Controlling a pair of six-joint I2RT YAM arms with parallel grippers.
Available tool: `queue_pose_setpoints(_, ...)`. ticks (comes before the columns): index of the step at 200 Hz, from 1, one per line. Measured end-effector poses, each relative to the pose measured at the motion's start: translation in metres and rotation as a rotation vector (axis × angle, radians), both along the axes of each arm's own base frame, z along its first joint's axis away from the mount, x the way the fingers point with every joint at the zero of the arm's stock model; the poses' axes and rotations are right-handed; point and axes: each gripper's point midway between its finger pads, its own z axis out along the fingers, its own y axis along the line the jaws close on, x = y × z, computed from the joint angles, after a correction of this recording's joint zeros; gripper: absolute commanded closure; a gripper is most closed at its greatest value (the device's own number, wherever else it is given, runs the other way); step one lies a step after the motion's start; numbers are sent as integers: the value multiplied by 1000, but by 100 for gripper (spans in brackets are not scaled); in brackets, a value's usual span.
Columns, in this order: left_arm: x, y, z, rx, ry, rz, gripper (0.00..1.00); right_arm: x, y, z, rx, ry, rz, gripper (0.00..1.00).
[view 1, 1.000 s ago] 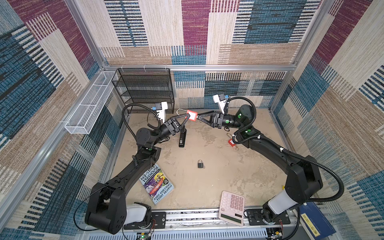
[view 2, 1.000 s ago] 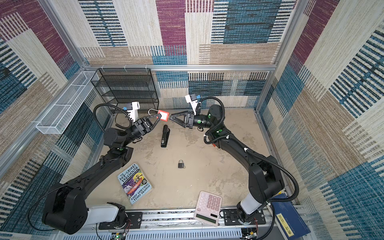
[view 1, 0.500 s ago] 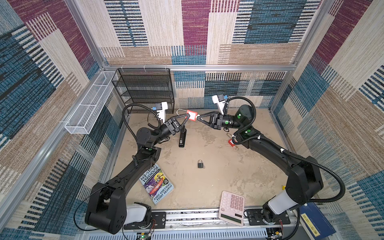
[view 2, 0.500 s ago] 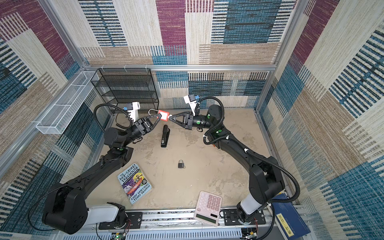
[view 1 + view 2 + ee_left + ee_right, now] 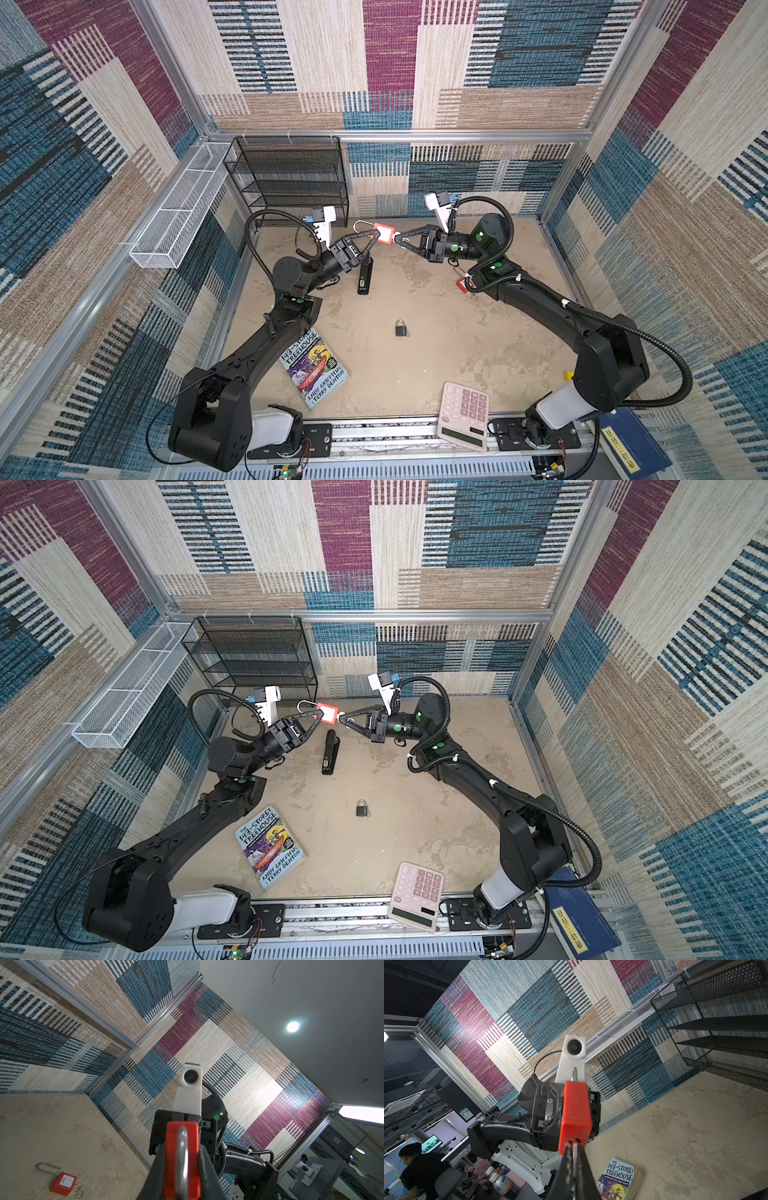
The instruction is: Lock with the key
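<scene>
Left claw (image 5: 376,237) holds red padlock (image 5: 385,234) aloft; right claw (image 5: 397,240) pinches key (image 5: 575,1148).

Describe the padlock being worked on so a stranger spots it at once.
Find the black mesh rack at the back. In front of it, in mid-air, the left gripper clamps the red padlock while the right gripper pinches the key at its base. The second red padlock and the small dark padlock lie on the table; this one is held aloft.
</scene>
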Motion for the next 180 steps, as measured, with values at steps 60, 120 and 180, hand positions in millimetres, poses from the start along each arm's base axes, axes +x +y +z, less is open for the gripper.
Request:
queue_pose_setpoints(60,1,5,-6,0,2,35,100,0,-3,-7,-6,22,-19,100)
queue_pose_setpoints(120,7,11,-6,-8,3,62,100,7,-14,-15,-10,42,-57,100)
queue_pose_setpoints(180,13,7,-9,4,8,28,100,14,-34,-27,-17,79,-132,100)
